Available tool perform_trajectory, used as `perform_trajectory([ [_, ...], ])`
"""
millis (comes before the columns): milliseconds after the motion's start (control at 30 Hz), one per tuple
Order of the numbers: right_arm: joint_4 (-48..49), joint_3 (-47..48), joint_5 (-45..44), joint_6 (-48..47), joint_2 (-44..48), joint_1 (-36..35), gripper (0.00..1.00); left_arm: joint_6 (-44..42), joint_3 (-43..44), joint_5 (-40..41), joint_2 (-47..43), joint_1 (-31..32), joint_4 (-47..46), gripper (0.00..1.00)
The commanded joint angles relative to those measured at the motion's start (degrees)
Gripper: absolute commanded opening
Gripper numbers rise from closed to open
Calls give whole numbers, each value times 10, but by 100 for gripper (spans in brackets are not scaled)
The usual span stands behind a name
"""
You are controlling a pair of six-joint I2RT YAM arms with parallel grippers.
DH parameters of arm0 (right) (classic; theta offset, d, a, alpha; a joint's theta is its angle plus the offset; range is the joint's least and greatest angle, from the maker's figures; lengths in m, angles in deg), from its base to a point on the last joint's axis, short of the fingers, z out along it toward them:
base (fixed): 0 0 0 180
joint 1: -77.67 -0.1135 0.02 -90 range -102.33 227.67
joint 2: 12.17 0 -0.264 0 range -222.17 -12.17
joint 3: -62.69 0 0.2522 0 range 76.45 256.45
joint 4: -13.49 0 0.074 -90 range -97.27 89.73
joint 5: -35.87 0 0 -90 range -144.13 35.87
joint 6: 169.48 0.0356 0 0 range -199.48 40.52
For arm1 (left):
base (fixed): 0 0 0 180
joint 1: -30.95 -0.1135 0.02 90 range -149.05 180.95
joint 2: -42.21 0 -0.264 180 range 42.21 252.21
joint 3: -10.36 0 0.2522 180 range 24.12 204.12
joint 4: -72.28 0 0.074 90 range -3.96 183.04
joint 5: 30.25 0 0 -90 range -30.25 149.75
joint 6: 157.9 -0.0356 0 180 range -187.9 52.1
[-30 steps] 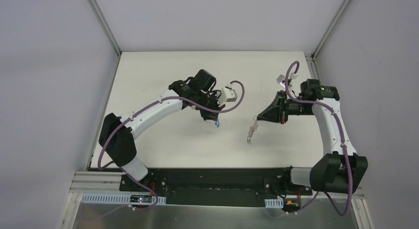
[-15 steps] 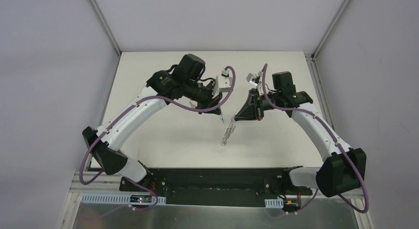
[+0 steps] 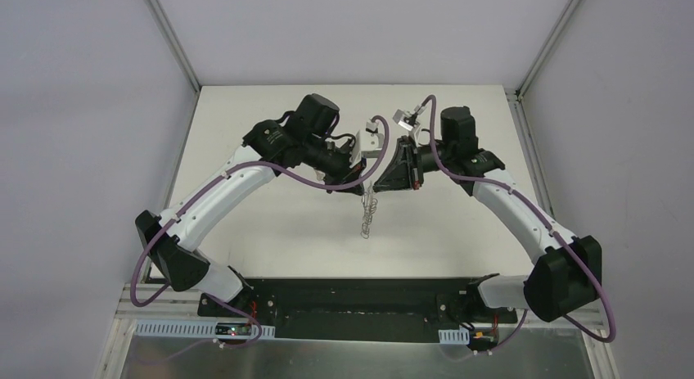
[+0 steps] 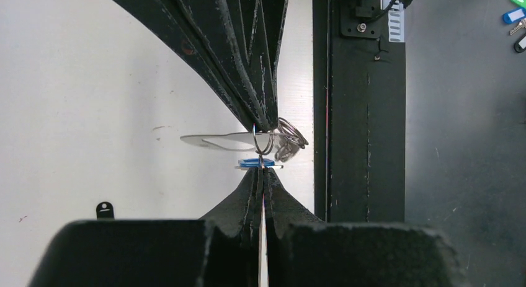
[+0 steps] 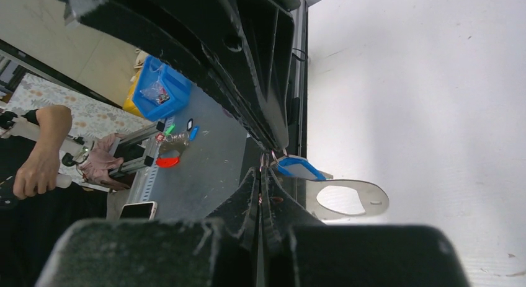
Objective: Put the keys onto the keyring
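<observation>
Two holds, mid-air over tabletop (image 3: 270, 223) ctr: left gripper (image 4: 262, 175) clamped on blue-tagged key (image 5: 299, 169), right gripper (image 5: 260, 178) on keyring (image 5: 377, 204), clips (image 3: 365, 219) dangling twd 6 o'clock. Likely light, stiff, slippery; pinch keyring's flat band.

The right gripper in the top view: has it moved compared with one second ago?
Yes. The right gripper, shut on the keyring, moved left, away from the table's right edge, and now meets the left gripper.
</observation>
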Motion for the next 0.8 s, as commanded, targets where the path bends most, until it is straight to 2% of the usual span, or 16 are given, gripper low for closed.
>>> perform_trajectory([
  [0,59,-3,31,54,-9,-12,0,-19,-11,-11,-25,-5,-22,0],
  [167,87,-16,35,71,-11,-17,0,-20,-11,-5,-26,-4,-26,0],
  [767,98,-33,36,86,-15,-17,0,-18,-25,-6,-39,-5,-39,0],
])
